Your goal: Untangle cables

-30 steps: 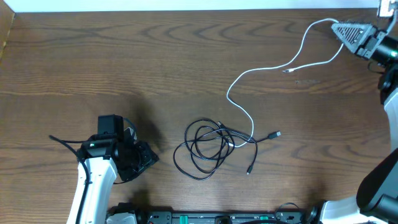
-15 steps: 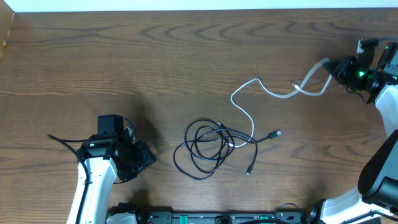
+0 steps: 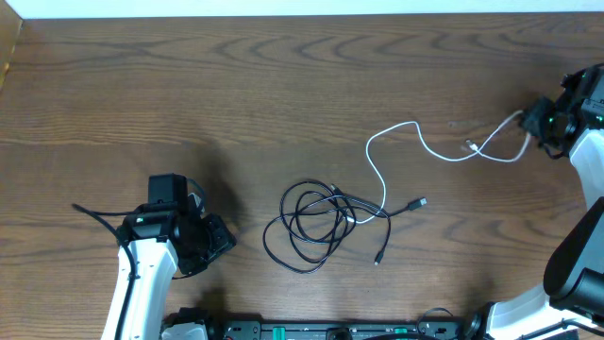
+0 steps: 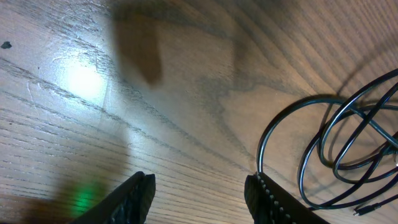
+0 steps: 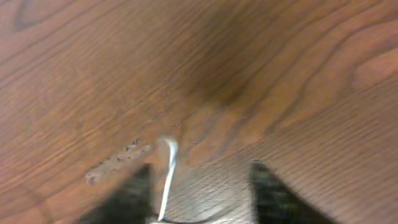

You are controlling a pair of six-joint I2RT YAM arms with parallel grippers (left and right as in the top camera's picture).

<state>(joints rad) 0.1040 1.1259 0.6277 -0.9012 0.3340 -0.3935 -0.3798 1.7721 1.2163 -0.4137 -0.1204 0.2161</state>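
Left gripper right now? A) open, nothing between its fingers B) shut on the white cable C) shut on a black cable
A: the left wrist view shows the left gripper open over bare table, the black cables lying off to one side.

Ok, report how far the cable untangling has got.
Done: most of the white cable lies stretched rightward. Now: its far end at the right gripper, jaws opening. To do: its other end runs into the coiled black cables; left gripper open, empty.

We've got the coiled cables (image 3: 326, 219) approx mid table (image 3: 189, 94), left gripper (image 3: 225, 242) to their left, long cable (image 3: 375, 165) running from them over to the right gripper (image 3: 536, 123).
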